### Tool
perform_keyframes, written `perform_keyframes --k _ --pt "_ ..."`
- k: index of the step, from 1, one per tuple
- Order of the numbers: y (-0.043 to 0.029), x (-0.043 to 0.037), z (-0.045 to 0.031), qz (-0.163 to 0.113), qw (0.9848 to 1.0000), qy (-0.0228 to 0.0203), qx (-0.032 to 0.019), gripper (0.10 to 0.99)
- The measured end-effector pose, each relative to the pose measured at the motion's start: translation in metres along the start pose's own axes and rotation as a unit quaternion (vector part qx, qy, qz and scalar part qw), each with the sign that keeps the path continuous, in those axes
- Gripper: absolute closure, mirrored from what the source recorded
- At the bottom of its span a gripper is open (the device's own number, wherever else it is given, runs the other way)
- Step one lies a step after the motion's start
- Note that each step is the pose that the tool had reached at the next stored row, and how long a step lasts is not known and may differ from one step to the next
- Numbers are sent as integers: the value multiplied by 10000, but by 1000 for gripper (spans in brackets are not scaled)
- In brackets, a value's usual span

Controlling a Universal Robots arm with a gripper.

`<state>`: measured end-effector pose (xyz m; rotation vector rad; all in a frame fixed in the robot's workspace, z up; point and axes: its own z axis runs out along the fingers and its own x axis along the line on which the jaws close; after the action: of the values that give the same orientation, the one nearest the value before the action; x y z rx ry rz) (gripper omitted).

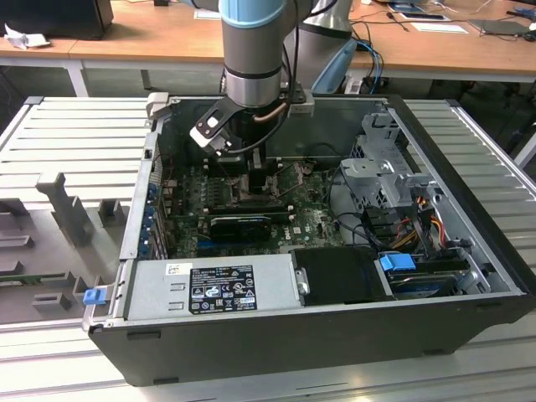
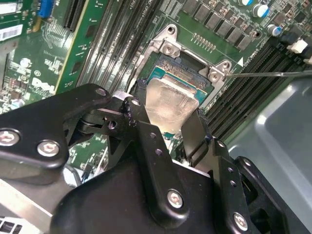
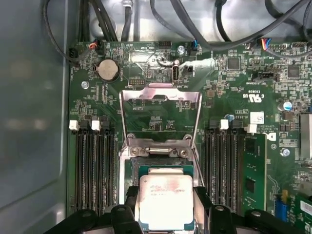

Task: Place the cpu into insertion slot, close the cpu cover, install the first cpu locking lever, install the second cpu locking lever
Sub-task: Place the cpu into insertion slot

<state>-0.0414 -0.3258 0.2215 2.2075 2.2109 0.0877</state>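
A computer case (image 1: 335,335) sat on a ribbed grey surface (image 1: 67,134), desks (image 1: 151,38) behind. In the first wrist view the claw (image 3: 165,207) clamped the cpu (image 3: 164,195) at the insertion slot (image 3: 156,162), cpu cover (image 3: 161,90) raised.

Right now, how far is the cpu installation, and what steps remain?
Done: nothing finished. In hand: the gripper is shut on the cpu, low over the insertion slot; whether it is seated I cannot tell. Remaining: the cpu cover lies flipped open, and one thin locking lever stands unlatched, so cover and both levers remain.
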Motion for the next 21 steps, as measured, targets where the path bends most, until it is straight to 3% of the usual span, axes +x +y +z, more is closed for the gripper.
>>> perform_keyframes --k 11,21 --pt "-15 35 136 38 10000 -3 -1 557" --pt "-18 52 195 86 10000 -9 -2 557"
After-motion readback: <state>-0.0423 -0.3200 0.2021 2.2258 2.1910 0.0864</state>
